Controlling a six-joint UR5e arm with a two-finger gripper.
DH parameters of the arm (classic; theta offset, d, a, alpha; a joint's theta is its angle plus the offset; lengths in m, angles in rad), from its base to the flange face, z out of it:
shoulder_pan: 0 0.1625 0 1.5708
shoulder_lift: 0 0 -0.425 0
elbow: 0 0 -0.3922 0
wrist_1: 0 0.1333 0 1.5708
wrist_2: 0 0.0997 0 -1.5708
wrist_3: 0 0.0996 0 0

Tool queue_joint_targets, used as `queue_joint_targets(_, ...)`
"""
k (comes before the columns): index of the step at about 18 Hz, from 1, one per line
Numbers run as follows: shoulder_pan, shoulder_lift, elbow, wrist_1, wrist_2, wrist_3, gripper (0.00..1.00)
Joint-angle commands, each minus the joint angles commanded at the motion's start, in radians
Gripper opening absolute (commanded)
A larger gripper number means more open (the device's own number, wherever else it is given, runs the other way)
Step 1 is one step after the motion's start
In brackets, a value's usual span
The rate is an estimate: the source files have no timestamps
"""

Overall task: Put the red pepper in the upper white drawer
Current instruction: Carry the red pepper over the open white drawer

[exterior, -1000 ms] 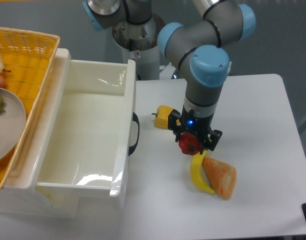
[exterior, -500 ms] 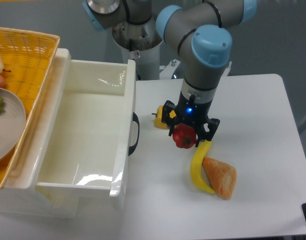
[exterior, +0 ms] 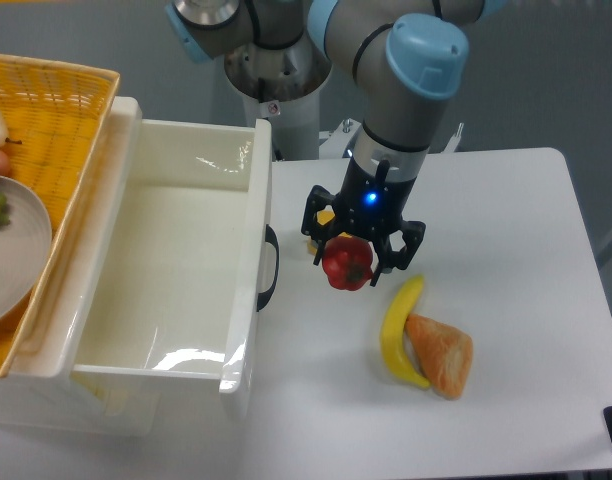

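Carry step: the gripper (exterior: 352, 252) is clamped on the red pepper (exterior: 347, 263), lifted above the table just right of the upper white drawer (exterior: 248, 262); next, travel left over its cavity and release

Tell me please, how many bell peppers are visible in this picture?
2. The red pepper is held in the gripper above the table; the yellow pepper sits behind it, mostly hidden.

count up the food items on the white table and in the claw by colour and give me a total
Red: 1, the red pepper in the claw
Yellow: 2, the yellow pepper and the banana
Orange: 1, the wedge
Total: 4
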State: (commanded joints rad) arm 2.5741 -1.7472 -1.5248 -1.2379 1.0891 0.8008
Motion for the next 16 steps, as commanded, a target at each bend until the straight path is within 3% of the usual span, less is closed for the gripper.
queue_joint_targets(16,-0.072,0.075,-0.006,-0.002,-0.1,-0.123,0.0)
